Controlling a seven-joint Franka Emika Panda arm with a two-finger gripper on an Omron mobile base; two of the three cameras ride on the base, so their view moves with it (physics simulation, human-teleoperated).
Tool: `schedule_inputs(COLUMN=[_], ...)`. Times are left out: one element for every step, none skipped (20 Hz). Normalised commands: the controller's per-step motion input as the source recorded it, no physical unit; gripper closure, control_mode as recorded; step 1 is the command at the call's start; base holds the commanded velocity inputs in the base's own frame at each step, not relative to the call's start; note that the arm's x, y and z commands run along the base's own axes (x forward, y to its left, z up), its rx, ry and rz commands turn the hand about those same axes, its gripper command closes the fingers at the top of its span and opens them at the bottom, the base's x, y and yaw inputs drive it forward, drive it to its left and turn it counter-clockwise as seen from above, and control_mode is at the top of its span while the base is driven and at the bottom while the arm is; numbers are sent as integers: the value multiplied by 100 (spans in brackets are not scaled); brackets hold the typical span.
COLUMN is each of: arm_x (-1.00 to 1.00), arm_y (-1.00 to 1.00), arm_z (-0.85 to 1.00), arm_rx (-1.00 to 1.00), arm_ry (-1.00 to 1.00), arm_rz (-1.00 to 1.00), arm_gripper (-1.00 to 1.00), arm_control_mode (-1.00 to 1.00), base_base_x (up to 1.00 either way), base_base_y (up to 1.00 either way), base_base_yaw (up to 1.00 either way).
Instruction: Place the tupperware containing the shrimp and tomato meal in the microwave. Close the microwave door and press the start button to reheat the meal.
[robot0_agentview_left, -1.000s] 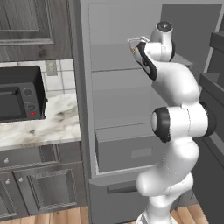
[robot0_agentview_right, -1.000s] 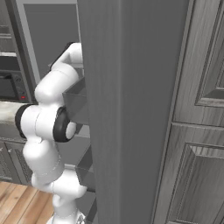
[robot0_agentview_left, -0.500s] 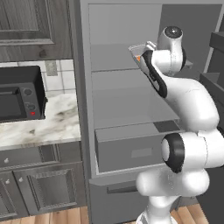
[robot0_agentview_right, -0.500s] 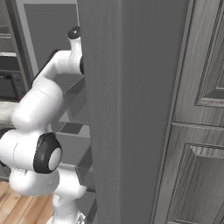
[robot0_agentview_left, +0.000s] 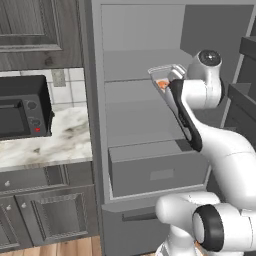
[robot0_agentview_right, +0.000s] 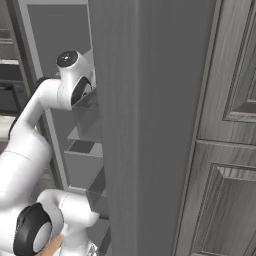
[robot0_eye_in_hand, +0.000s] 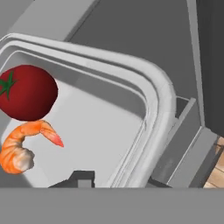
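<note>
One clear tupperware (robot0_agentview_left: 162, 75) is hanging in mid-air in front of the open refrigerator (robot0_agentview_left: 150, 125), level with an upper shelf, as the white robot arm (robot0_agentview_left: 210, 145) is reaching up from the floor. The gripper (robot0_agentview_left: 170, 81) is sitting at the container's near edge with its jaws drawn close on the flared rim, gripping it; from the hand camera a dark fingertip (robot0_eye_in_hand: 81, 178) is pressing inside the near wall of the tupperware (robot0_eye_in_hand: 148, 113). Inside the container a round red tomato (robot0_eye_in_hand: 27, 92) is lying against the far side, with one orange shrimp (robot0_eye_in_hand: 24, 146) curling just beside it, touching or nearly touching. From the left base camera a speck of orange is showing through the plastic. Off to the left, a small black countertop oven (robot0_agentview_left: 22, 107) is standing on a marbled counter (robot0_agentview_left: 55, 142), well apart from the container. From the right base camera the arm's wrist (robot0_agentview_right: 72, 82) is passing behind the edge of the grey fridge door (robot0_agentview_right: 145, 125), which is hiding the hand.
</note>
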Motion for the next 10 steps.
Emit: schedule_inputs(arm_x=[-95, -99, -91, -75, -63, -56, -53, -46, -41, -31], arm_y=[23, 22, 18, 0, 0, 0, 0, 0, 0, 0], arm_z=[-31, -34, -36, -14, -19, -27, -28, -24, -18, -14], arm_rx=[5, 0, 0, 0, 0, 0, 0, 0, 0, 0], arm_ry=[6, 8, 11, 2, 6, 10, 10, 11, 11, 8], arm_rz=[0, 0, 0, 0, 0, 0, 0, 0, 0, 0], arm_gripper=[100, 100, 100, 100, 100, 100, 100, 100, 100, 100], arm_control_mode=[-100, -100, -100, -100, -100, -100, -100, -100, -100, -100], base_base_x=[0, 0, 0, 0, 0, 0, 0, 0, 0, 0], base_base_y=[0, 0, 0, 0, 0, 0, 0, 0, 0, 0], base_base_yaw=[0, 0, 0, 0, 0, 0, 0, 0, 0, 0])
